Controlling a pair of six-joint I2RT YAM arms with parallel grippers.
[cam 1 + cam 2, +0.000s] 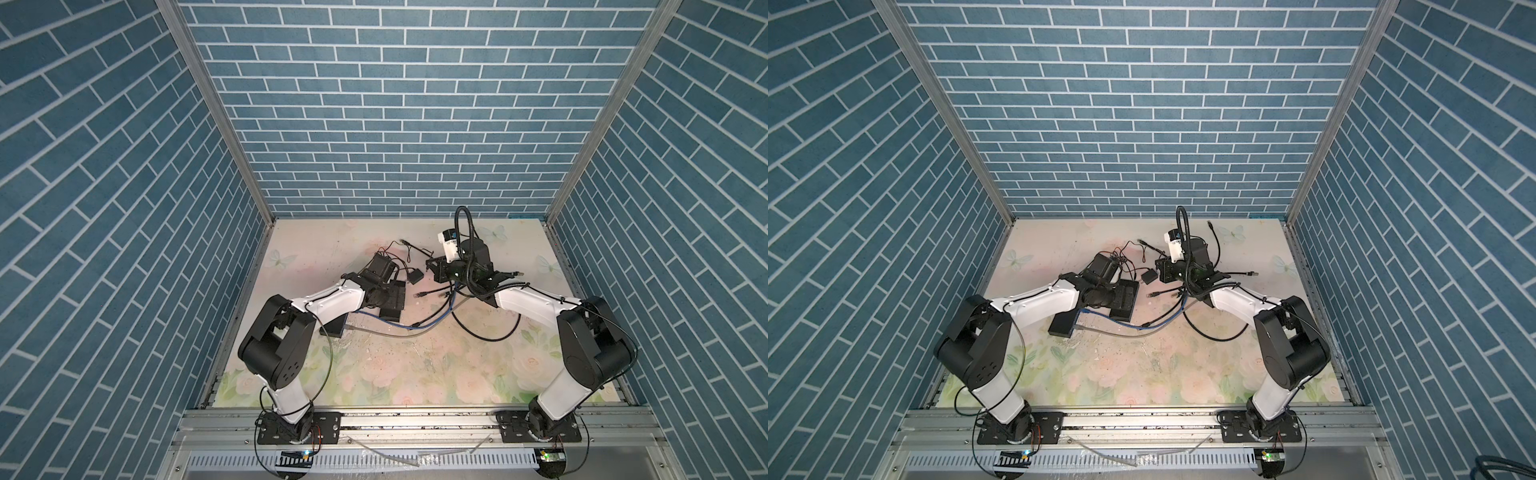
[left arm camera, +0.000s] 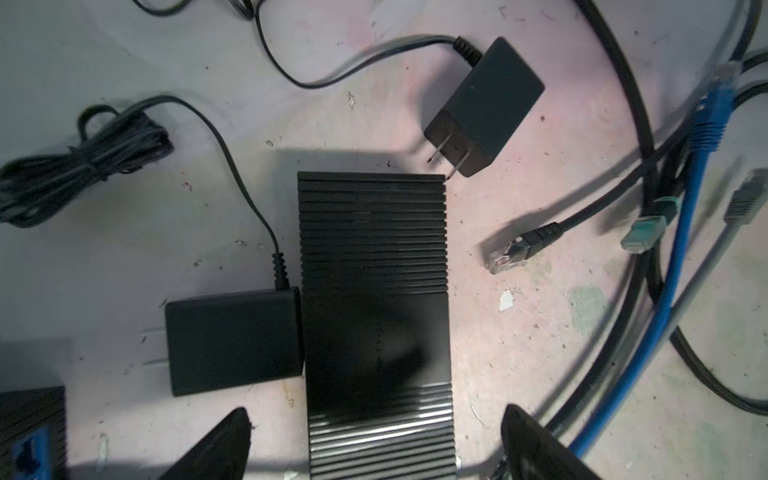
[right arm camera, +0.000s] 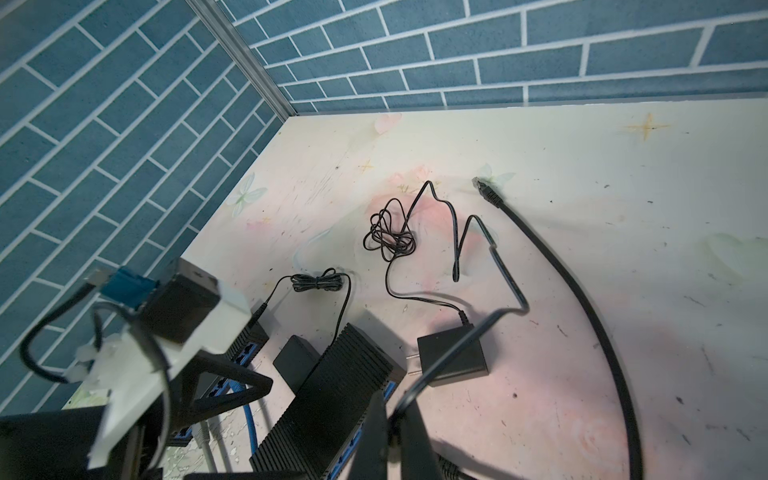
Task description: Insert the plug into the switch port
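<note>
A black ribbed switch lies flat on the floral table; its blue ports run along one side. My left gripper hovers just above one end of it, open, with a finger on each side and nothing held. My right gripper is shut on a thin black cable that loops up and away from the jaws. The fingers hide the cable's end, so the plug is not visible. In both top views the right gripper sits right of the switch, pointing toward it.
Two black power adapters lie against the switch. Loose network plugs, black, blue, green and grey, lie to one side. A second switch sits partly under the left arm. A thick black cable arcs across the table.
</note>
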